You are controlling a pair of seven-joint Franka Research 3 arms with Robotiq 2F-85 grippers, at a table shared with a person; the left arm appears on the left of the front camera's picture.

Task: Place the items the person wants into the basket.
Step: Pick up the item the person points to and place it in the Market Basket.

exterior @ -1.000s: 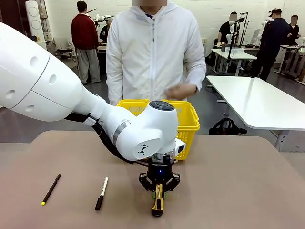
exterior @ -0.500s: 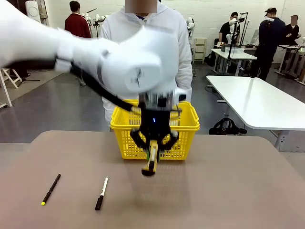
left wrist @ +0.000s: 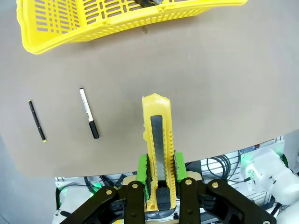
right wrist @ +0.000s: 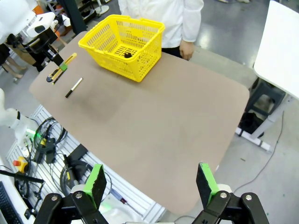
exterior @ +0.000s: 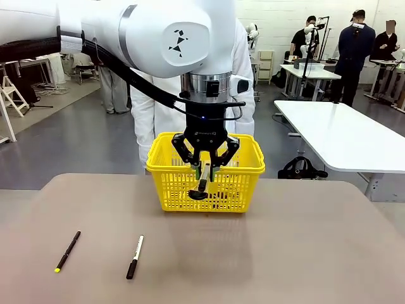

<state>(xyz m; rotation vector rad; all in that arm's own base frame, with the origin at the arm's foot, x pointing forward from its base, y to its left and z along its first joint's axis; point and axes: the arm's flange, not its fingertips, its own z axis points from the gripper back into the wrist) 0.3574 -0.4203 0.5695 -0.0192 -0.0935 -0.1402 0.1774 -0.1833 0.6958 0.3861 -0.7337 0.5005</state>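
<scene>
The left fingers are clamping the knife, hanging in the air before the basket. At 7 o'clock, the marker and pen are lying on the table. The right fingers are gaping wide, gripping nothing.

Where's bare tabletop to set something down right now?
Free: the whole stretch right of the basket out to the table edge, and the near middle in front of it. Left side is taken: marker and pen. The left gripper, shut on the utility knife, hangs at the basket's front.
</scene>
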